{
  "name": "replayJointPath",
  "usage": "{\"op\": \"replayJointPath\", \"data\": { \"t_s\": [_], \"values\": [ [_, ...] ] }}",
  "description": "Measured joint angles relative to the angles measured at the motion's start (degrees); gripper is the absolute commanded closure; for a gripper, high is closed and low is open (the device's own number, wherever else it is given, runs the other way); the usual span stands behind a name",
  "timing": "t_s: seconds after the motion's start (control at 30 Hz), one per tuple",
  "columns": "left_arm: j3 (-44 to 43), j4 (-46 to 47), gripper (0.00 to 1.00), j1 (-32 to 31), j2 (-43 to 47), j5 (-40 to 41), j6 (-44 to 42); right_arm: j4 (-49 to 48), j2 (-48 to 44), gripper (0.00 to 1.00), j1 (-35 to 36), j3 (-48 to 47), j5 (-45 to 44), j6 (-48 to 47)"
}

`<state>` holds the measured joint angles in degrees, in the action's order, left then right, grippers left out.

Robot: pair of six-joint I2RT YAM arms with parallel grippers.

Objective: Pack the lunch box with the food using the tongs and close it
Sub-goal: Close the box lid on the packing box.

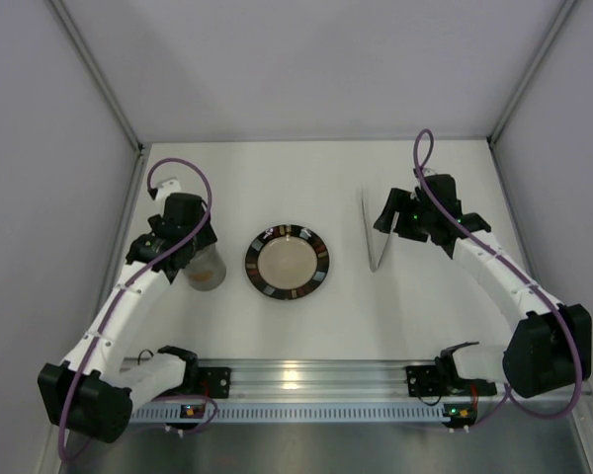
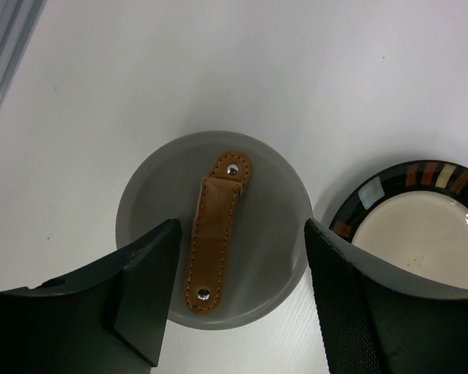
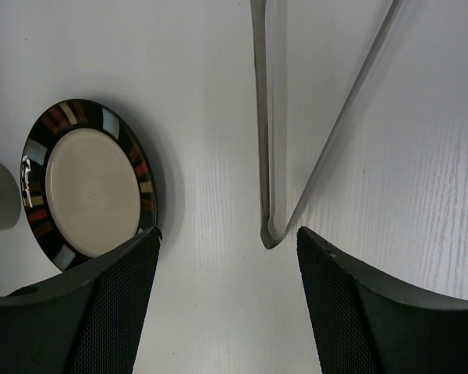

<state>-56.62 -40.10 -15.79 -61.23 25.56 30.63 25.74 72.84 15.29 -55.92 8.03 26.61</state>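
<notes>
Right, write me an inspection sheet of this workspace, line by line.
Surface: white table, no spills seen.
Job's things: lunch box upright at left, lid on, brown handle on top; tongs lying flat at right; food: nothing seen.
Clutter: plate in the middle, nothing on it.
Grippers: left gripper above the lid, fingers open; right gripper above the tongs' joined end, open, holding nothing.
Cables: purple cable looped on each arm.
Surroundings: plain walls; metal rail at the near edge.
</notes>
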Motion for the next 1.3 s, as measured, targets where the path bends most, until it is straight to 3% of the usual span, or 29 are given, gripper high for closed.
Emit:
{"op": "replayJointPath", "data": {
  "t_s": [0.4,0.47,0.93,1.3],
  "values": [
    [-1.2,-3.5,0.26,0.0,0.0,1.5,0.0,0.0,0.7,0.30,0.3,0.0,0.0,0.0],
    [-1.4,-4.3,0.01,0.0,0.0,1.5,0.2,0.0,0.8,0.30,0.4,0.0,0.0,0.0],
    [-2.4,-6.8,0.02,0.0,0.3,1.4,1.0,0.0,0.9,0.30,0.7,0.0,0.0,0.0],
    [-17.5,-9.4,0.01,0.0,-4.9,0.5,-2.1,0.0,0.8,0.30,0.7,-0.2,0.0,0.0]
  ]
}}
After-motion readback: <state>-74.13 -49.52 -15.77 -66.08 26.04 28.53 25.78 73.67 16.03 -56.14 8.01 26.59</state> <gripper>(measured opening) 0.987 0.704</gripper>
